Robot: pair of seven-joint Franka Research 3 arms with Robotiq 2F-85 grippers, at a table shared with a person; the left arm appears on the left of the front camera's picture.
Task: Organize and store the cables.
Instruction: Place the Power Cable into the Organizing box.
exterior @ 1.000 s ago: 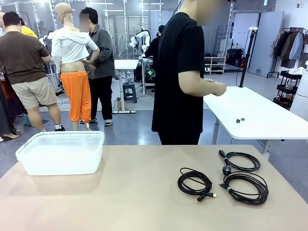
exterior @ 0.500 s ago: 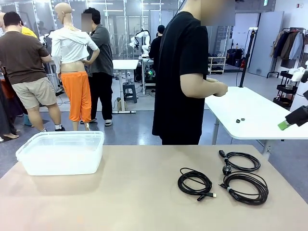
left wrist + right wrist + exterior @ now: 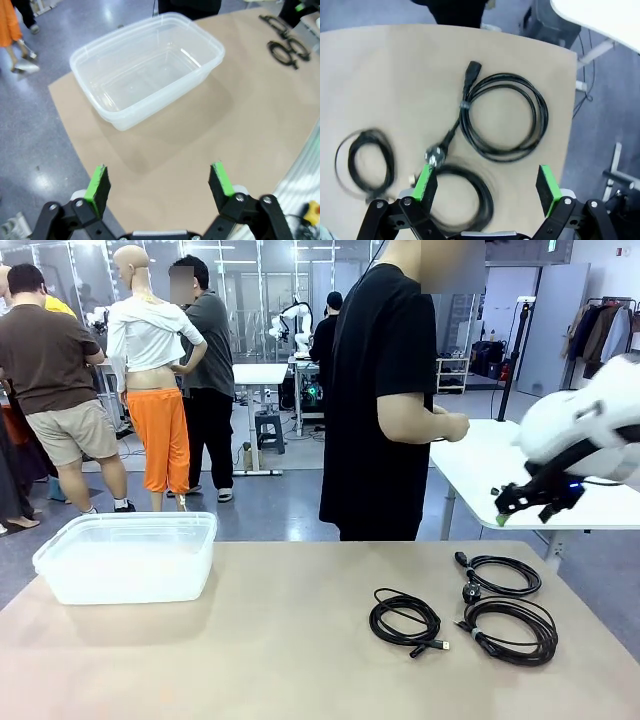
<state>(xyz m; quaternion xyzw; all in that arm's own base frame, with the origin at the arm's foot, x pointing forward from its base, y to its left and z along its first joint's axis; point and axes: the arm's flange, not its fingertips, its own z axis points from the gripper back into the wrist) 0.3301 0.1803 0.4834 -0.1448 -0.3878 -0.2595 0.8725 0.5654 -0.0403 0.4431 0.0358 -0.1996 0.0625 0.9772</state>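
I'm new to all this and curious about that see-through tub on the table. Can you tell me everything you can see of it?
The tub is a rectangular box of clear, slightly milky plastic with rounded corners, a thickened rim and no lid. It stands upright and empty on the tan table, on the robot's left side near the far edge, well apart from the coiled black cables. Nothing but the table touches it.

Three black cables coiled flat, close together on the table, right side, plug ends showing
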